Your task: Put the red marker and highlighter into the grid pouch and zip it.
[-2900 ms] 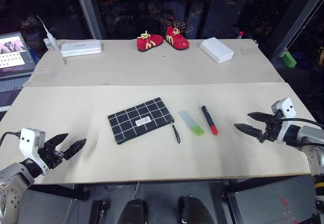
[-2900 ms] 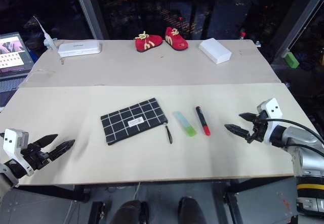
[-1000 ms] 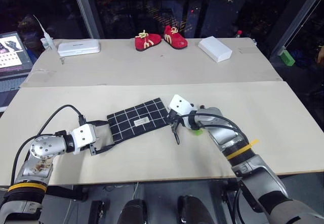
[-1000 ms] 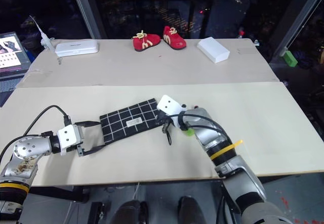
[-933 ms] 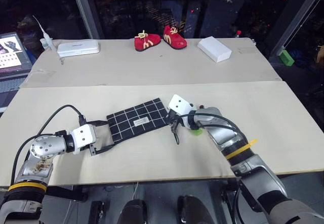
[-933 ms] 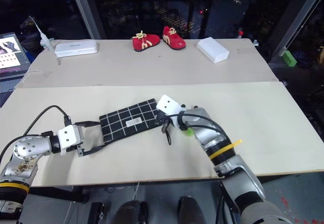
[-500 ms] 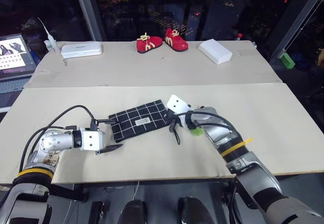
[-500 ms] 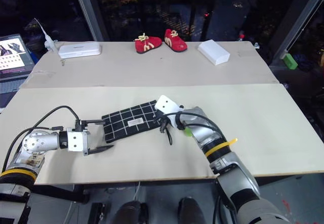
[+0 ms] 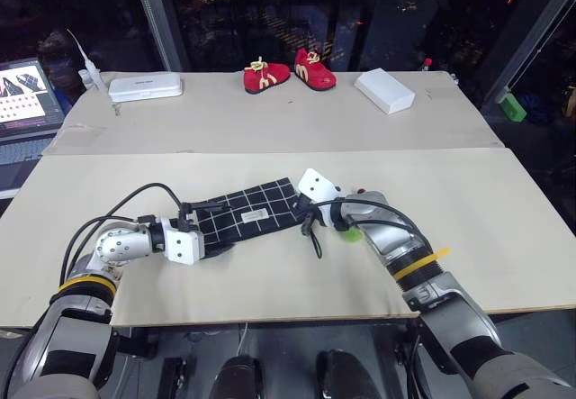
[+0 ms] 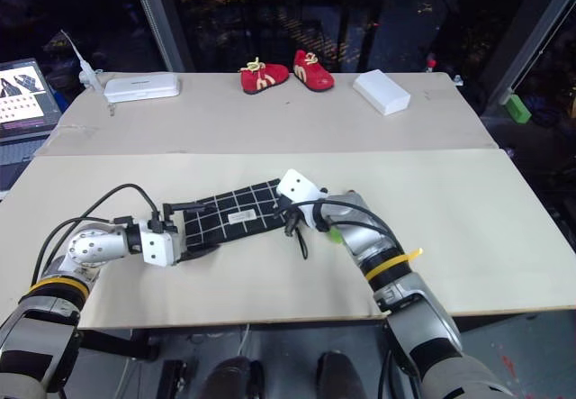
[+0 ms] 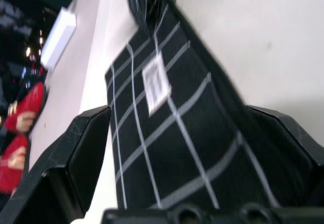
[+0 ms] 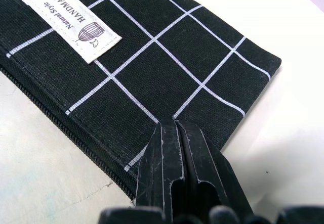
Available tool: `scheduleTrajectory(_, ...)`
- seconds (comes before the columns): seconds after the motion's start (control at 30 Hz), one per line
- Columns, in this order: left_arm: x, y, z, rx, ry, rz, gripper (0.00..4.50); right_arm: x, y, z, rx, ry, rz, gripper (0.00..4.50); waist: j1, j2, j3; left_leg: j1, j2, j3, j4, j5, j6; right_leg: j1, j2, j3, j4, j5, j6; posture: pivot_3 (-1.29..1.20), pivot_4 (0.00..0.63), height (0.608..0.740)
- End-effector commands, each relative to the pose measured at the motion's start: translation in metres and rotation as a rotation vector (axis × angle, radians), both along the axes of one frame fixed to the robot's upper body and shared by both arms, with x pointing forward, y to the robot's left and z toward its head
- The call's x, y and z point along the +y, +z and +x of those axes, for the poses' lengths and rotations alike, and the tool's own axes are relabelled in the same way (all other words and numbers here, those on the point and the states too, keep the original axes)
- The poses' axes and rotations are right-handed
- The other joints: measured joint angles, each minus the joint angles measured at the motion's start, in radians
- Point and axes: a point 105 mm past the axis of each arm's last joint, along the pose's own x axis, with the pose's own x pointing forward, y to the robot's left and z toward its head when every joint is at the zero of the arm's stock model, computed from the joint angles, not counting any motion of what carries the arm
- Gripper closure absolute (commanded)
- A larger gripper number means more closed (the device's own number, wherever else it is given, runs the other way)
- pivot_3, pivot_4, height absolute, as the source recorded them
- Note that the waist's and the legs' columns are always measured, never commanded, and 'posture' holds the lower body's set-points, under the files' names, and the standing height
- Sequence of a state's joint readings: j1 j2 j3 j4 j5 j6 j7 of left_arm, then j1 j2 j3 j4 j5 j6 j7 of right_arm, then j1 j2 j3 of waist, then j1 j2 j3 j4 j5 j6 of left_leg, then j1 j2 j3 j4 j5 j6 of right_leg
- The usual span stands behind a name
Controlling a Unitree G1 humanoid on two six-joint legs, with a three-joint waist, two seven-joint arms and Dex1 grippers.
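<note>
The grid pouch [image 9: 255, 214], black with white lines and a white label [image 12: 71, 29], lies mid-table. My left gripper [image 9: 214, 229] is open, one finger [image 11: 76, 153] on each side of the pouch's left end. My right gripper [image 9: 303, 212] is shut, its tips [image 12: 174, 125] lying on the pouch's right-end corner by the zipper edge. The black pull cord [image 9: 313, 239] trails toward the table's front. Under my right wrist, the highlighter's green end [image 9: 352, 232] peeks out. The red marker is hidden behind my right forearm.
At the back of the table stand a pair of red shoes [image 9: 290, 72], a white box [image 9: 385, 89] and a white case [image 9: 145, 86]. A laptop [image 9: 25, 97] sits at the far left. Bare tabletop [image 9: 486, 228] lies to the right.
My left gripper has moved right to the pouch's left end and rolled, so its open fingers now straddle it. The right gripper has moved left and closed at the pouch's right end.
</note>
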State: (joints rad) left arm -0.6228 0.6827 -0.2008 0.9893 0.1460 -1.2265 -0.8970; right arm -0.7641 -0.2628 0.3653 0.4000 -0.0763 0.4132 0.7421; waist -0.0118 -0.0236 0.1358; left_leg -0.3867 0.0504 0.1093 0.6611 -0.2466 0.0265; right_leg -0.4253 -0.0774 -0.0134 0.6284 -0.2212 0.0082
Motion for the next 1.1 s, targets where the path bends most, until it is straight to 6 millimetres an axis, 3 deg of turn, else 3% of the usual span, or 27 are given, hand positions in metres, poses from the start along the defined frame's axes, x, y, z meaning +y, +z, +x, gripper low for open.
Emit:
scheduleTrajectory(0.03,-0.002,-0.005,0.0,0.013,-0.01,0.02,0.0,-0.009,-0.002,0.001,0.011,-0.031,-0.001,4.45,0.0,0.0,0.0,0.0,0.0,0.0,0.0,0.0,0.0,0.0,0.0,0.0,0.0,0.0,0.0,0.0,0.15,0.74)
scheduleTrajectory(0.07,-0.002,-0.005,0.001,0.02,-0.003,0.022,0.0,-0.01,-0.002,0.002,0.011,-0.037,-0.001,4.45,0.0,0.0,0.0,0.0,0.0,0.0,0.0,0.0,0.0,0.0,0.0,0.0,0.0,0.0,0.0,0.0,0.15,0.74)
scheduleTrajectory(0.2,0.0,-0.005,0.002,0.03,0.003,0.037,1.01,-0.015,-0.003,0.003,0.013,-0.049,-0.004,4.5,0.0,0.0,0.0,0.0,0.0,0.0,0.0,0.0,0.0,0.0,0.0,0.0,0.0,0.0,0.0,0.0,0.15,0.74)
scheduleTrajectory(0.23,0.002,-0.004,0.003,0.024,0.009,0.035,1.52,-0.016,-0.003,0.004,0.015,-0.053,-0.004,4.5,0.0,0.0,0.0,0.0,0.0,0.0,0.0,0.0,0.0,0.0,0.0,0.0,0.0,0.0,0.0,0.0,0.15,0.74)
scheduleTrajectory(0.5,0.009,0.003,0.003,0.009,0.018,0.031,4.34,-0.017,-0.003,0.005,0.017,-0.058,-0.003,4.5,-0.002,0.0,0.0,-0.002,0.0,0.0,0.0,0.0,0.0,-0.002,0.0,0.0,0.0,0.0,0.0,0.0,0.15,0.74)
scheduleTrajectory(0.67,0.006,0.006,0.006,0.039,0.037,-0.019,4.47,-0.017,-0.001,0.006,0.015,-0.055,0.016,4.5,-0.002,0.0,0.0,-0.002,0.0,0.0,0.0,0.0,0.0,-0.002,0.0,0.0,0.0,0.0,0.0,0.0,0.15,0.74)
scheduleTrajectory(0.9,0.006,0.01,0.007,0.17,0.07,-0.115,4.5,-0.018,0.031,0.007,0.096,-0.07,0.233,2.19,-0.003,0.0,0.0,-0.004,0.001,0.0,0.0,0.0,0.0,-0.003,0.0,0.0,0.0,0.0,0.0,0.0,0.15,0.74)
scheduleTrajectory(0.97,0.007,0.015,0.011,0.191,0.1,-0.169,4.5,-0.015,0.052,0.002,0.111,-0.024,0.317,1.58,-0.003,0.0,0.0,-0.004,0.001,-0.001,0.0,0.0,0.0,-0.004,0.001,0.0,0.0,0.0,0.0,0.0,0.15,0.74)
scheduleTrajectory(1.03,0.007,0.024,0.016,0.219,0.145,-0.258,4.5,-0.018,0.091,0.0,0.14,-0.004,0.469,0.82,-0.003,0.0,0.001,-0.005,0.001,-0.001,0.0,0.0,0.0,-0.005,0.001,0.0,0.0,0.0,0.0,0.0,0.15,0.74)
scheduleTrajectory(1.1,0.007,0.034,0.02,0.236,0.186,-0.341,4.5,-0.024,0.123,-0.011,0.122,0.057,0.527,0.65,-0.004,0.0,0.001,-0.008,0.001,-0.001,0.0,0.0,0.0,-0.008,0.001,0.001,0.001,0.0,0.0,0.0,0.15,0.74)
